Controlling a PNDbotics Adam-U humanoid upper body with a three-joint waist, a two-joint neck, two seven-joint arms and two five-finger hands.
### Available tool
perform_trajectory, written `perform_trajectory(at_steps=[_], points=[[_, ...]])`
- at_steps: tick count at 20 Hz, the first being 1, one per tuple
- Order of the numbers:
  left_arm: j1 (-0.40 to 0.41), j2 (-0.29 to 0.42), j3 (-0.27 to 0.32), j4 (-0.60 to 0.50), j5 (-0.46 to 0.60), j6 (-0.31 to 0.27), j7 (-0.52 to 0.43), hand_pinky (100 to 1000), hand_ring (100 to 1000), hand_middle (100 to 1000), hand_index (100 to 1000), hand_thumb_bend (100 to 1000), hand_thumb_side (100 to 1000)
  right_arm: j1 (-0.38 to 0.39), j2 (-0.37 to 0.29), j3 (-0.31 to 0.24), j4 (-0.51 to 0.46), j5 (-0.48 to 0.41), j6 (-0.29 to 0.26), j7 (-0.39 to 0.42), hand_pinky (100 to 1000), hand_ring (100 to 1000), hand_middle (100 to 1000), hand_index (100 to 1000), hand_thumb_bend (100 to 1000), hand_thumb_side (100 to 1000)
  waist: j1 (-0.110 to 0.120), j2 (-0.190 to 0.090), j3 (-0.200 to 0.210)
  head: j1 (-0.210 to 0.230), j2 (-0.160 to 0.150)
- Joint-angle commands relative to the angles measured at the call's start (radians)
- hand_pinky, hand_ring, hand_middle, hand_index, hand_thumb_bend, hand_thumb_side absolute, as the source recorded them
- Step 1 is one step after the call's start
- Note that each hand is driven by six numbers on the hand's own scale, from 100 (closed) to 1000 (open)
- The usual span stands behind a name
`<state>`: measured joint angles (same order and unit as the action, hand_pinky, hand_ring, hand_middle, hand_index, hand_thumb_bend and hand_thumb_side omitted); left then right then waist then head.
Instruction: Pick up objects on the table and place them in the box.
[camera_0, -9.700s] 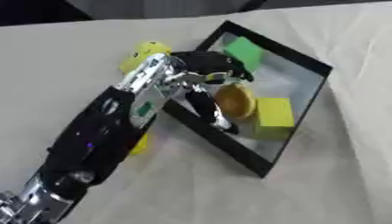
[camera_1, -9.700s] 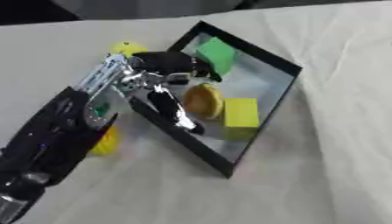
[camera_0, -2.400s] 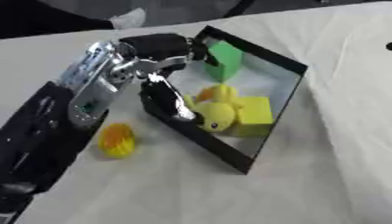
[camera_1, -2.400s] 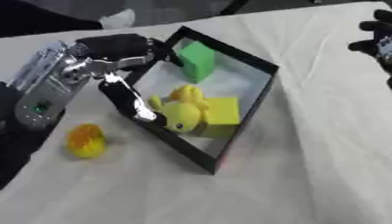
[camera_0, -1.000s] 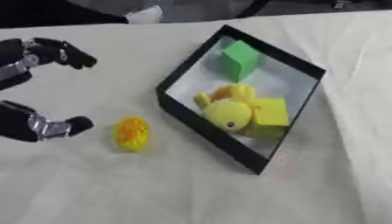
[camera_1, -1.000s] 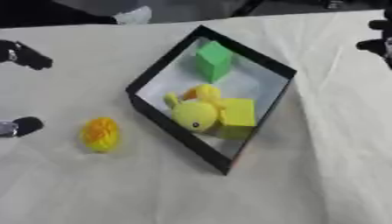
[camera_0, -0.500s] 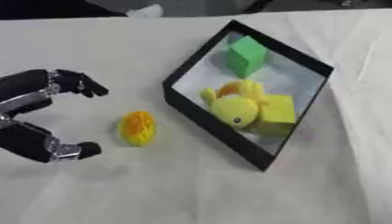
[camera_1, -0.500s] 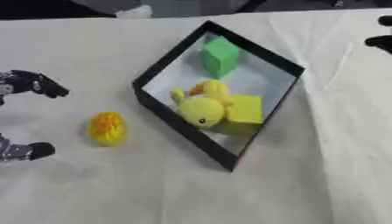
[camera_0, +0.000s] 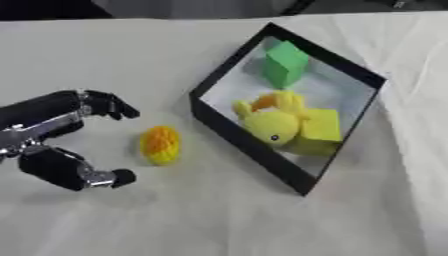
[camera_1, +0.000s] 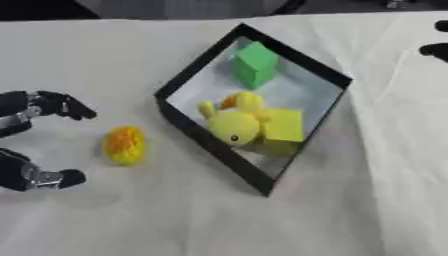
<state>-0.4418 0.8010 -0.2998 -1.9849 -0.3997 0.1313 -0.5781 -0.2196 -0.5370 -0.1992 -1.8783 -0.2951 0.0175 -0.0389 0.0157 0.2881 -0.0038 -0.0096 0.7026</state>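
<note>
A yellow-orange oval object (camera_0: 161, 144) lies on the white cloth just left of the black box (camera_0: 234, 130). Inside the box sit a yellow duck (camera_0: 273, 122), a yellow block (camera_0: 321, 126) and a green block (camera_0: 284, 63). My left hand (camera_0: 54, 140) hovers left of the oval object, open, with fingers above and thumb below pointing toward it, not touching. Only dark fingertips of my right hand (camera_1: 436, 37) show at the right edge of the right eye view.
The white cloth (camera_0: 175, 210) has folds right of the box. A dark band runs along the table's far edge (camera_0: 175, 7).
My left hand has moved away from the box to the left of the oval object. The whole picture has shifted a little, so the camera moved.
</note>
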Motion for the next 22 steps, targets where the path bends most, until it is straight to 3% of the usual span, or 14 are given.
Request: perform_trajectory(at_steps=[1, 6, 14, 22], points=[[-0.044, -0.007, -0.006, -0.013, -0.039, 0.034, -0.013, 853, 821, 807, 902, 564, 547, -0.008, -0.015, -0.003, -0.014, 0.006, 0.000, 0.008, 886, 676, 767, 869, 100, 560, -0.008, 0.004, 0.002, -0.003, -0.003], [-0.081, -0.040, -0.050, 0.054, -0.119, 0.061, -0.039, 853, 825, 812, 898, 590, 533, -0.010, -0.013, -0.002, -0.014, 0.009, 0.002, 0.011, 887, 676, 768, 869, 100, 562, -0.003, 0.010, -0.001, 0.004, -0.008], [-0.104, -0.074, -0.092, 0.141, -0.189, 0.012, -0.076, 856, 831, 817, 901, 632, 532, -0.011, -0.011, -0.001, -0.014, 0.011, 0.005, 0.013, 887, 676, 768, 870, 100, 566, 0.000, 0.013, 0.000, 0.011, -0.010], [-0.105, -0.094, -0.101, 0.154, -0.226, 0.014, -0.039, 849, 826, 810, 900, 590, 528, -0.010, -0.008, 0.000, -0.013, 0.011, 0.006, 0.015, 887, 676, 768, 870, 100, 564, -0.002, 0.013, 0.001, 0.011, -0.013]])
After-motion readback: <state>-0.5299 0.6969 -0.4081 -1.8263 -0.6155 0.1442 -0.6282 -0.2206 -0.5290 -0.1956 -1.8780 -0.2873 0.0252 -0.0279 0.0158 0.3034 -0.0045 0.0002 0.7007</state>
